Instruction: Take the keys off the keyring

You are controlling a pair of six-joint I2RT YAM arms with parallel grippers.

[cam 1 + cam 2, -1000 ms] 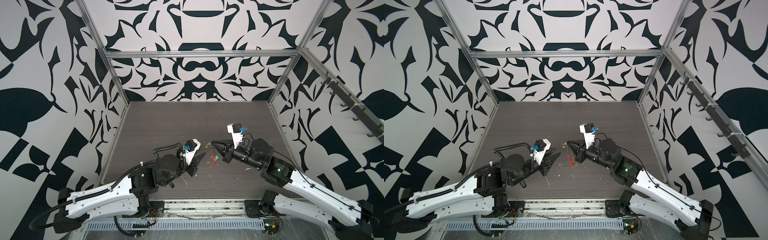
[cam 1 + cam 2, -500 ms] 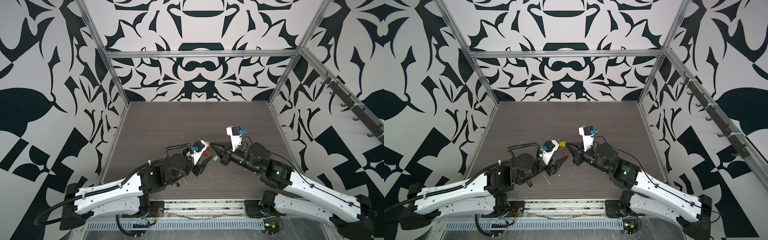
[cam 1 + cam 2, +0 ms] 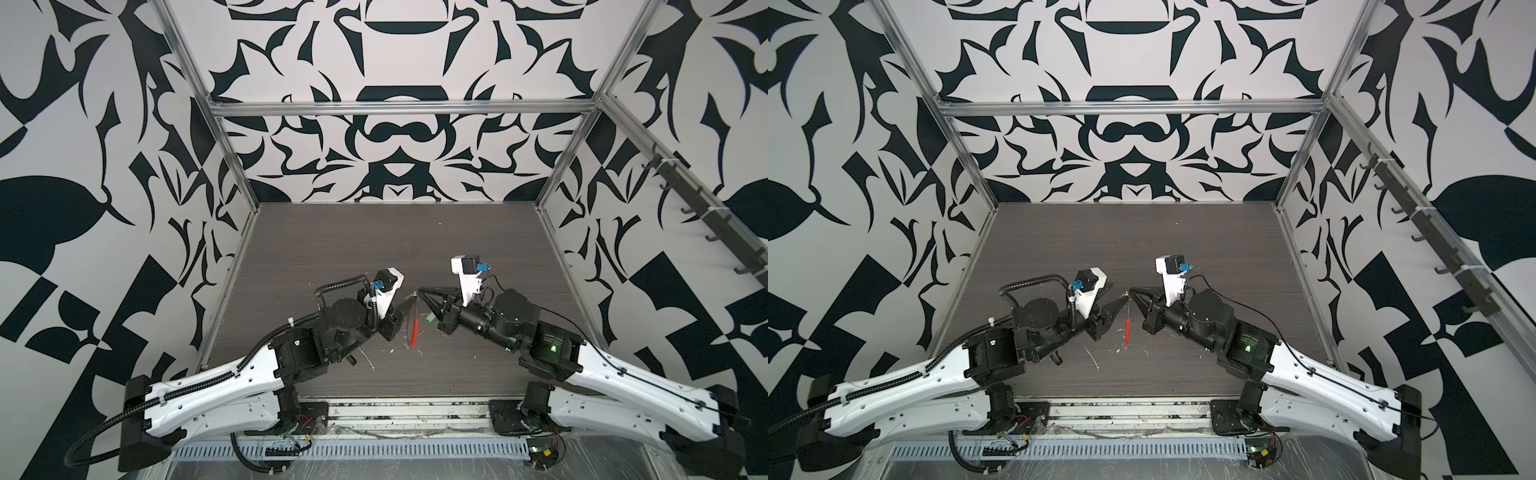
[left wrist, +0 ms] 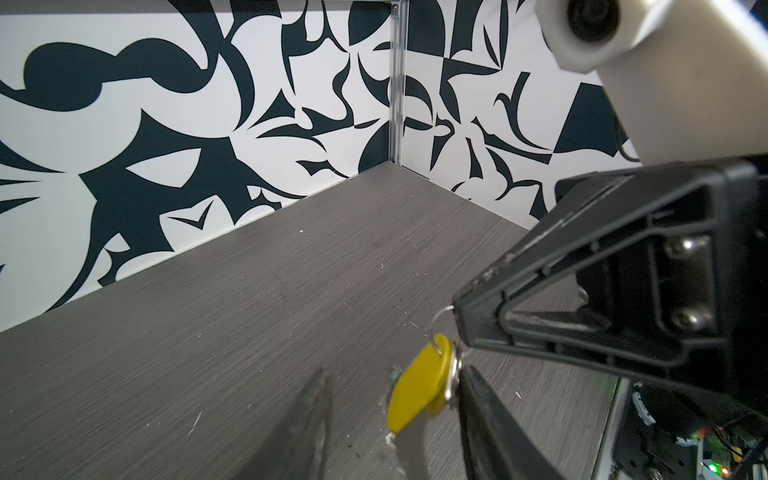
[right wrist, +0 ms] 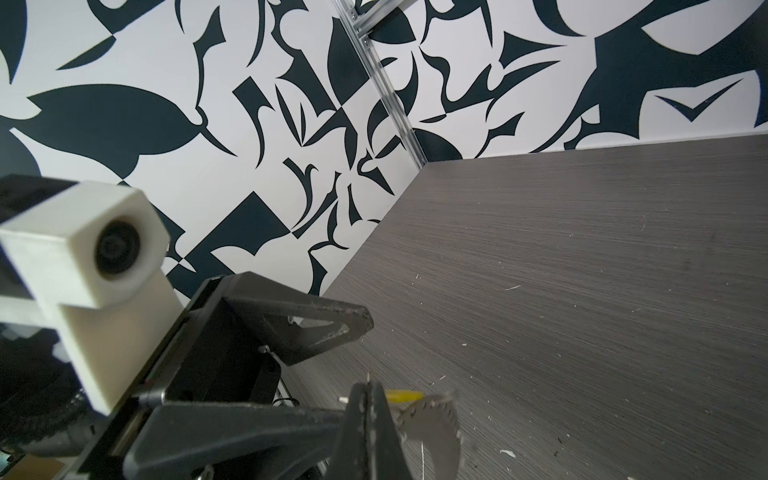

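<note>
The right claw (image 3: pixel 419 290) is pinching the keyring (image 3: pixel 414 329) tight, so it is dangling over the worktop (image 3: pixel 374 249) in the middle of a top view. The yellow key (image 4: pixel 417 386) is hanging slanted just under that pinch, between the wide-apart fingers of the left claw (image 4: pixel 395 374). The left arm is pointing low and level at it.

The counter (image 4: pixel 249 311) is matt, dark grey wood-grain laminate, flecked with white. The yellow tag (image 4: pixel 419 386) is smooth, glossy plastic, and the key (image 5: pixel 432 428) is silvery metal. The keyring (image 3: pixel 413 330) carries a red, plastic-looking sleeve. The right pincer's fingers (image 4: pixel 602 266) are matt black plastic, scuffed along the edges.
</note>
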